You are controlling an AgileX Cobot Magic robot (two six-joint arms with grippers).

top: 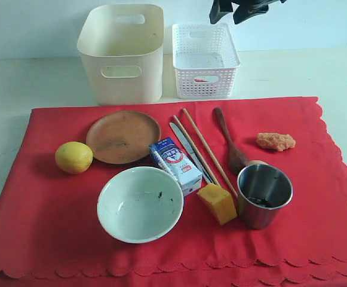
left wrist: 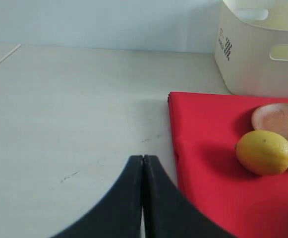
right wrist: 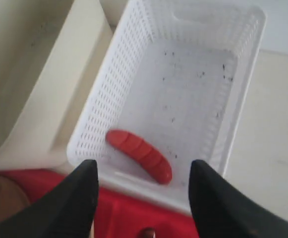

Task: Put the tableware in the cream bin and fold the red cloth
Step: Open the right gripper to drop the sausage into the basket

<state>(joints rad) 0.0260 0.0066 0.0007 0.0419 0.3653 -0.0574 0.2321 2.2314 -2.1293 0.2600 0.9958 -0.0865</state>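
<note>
1. Right gripper [right wrist: 144,163] spread, empty, above white lattice plastic basket [right wrist: 109,89]; red sliced sausage-like piece [right wrist: 140,154] inside, beneath it; tall cream plastic bin [right wrist: 49,114] alongside.
2. Left gripper [left wrist: 144,161] clenched on nothing over pale tabletop [left wrist: 59,109]; bright red scalloped cloth [left wrist: 208,198] just beside, carrying round yellow lemon [left wrist: 264,151].

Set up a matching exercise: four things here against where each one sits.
Things: 1 lemon; 2 steel cup; 3 red sliced piece; 4 cream bin.
Places: A in the white basket; B on the table beside the white basket; C on the red cloth beside the brown plate; D on the red cloth by the wooden spoon.
Pairs: 1-C; 2-D; 3-A; 4-B.
</note>
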